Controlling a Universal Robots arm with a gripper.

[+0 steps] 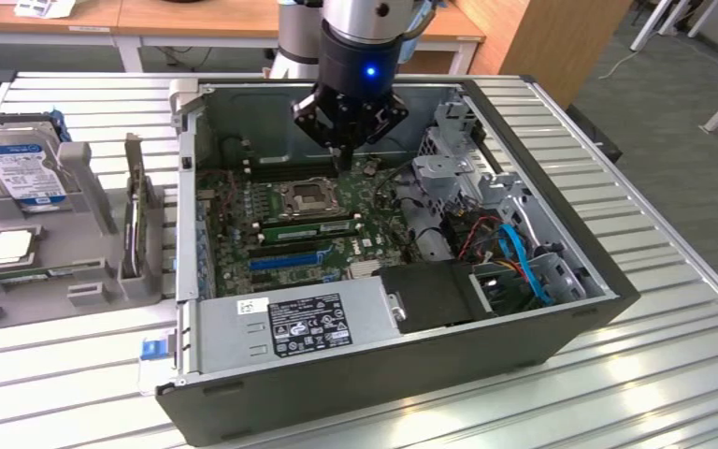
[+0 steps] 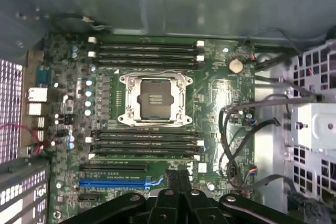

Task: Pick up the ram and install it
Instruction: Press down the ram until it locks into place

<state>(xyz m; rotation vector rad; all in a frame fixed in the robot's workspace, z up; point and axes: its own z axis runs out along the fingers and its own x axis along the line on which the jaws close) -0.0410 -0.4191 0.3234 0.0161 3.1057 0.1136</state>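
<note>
The pincer is seen with fingers pressed together, empty, above the motherboard. Another ram stick is seated in a slot just below the pincer, beside the CPU socket.

Lab: slatted metal bench, wooden desks

Silver arm, blue light, black fingers, apparently metal
</note>
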